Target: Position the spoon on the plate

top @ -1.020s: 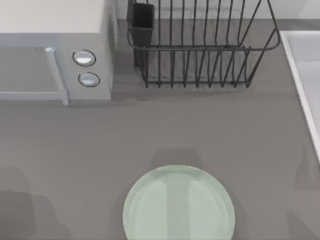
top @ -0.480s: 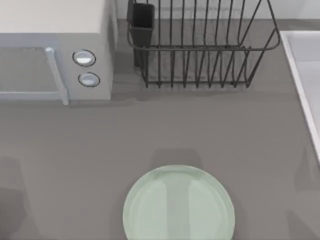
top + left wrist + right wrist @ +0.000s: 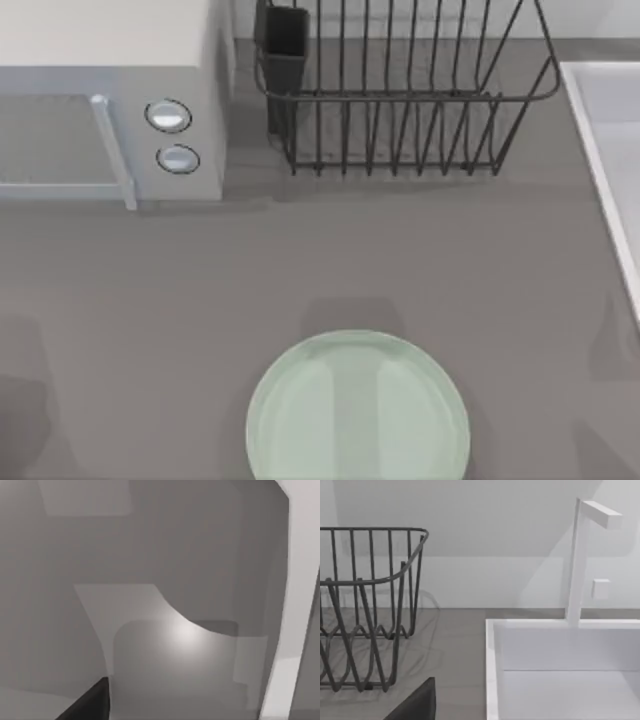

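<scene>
The plate [image 3: 357, 410], pale mint green and glossy, lies flat on the grey table [image 3: 300, 270] at the near edge of the top view, a little right of centre; its lower rim is cut off by the frame. Nothing rests on it. The spoon's position cannot be established.

At the far left stands a microwave [image 3: 110, 100] with two round knobs [image 3: 168, 116] on its front panel. Beside it, at far centre, is a dark wire dish rack [image 3: 400, 100] with a dark cutlery cup [image 3: 285, 45] at its left corner. A white sink [image 3: 610, 150] runs along the table's right edge.

The right wrist view faces the rack's end [image 3: 365, 610], the sink basin [image 3: 560, 670] and a white faucet [image 3: 580, 560]; a dark finger [image 3: 417, 705] of the right gripper enters at the lower edge. The left wrist view shows grey surfaces and one dark finger [image 3: 90, 705] of the left gripper. Whether either gripper is released or clenched cannot be told.
</scene>
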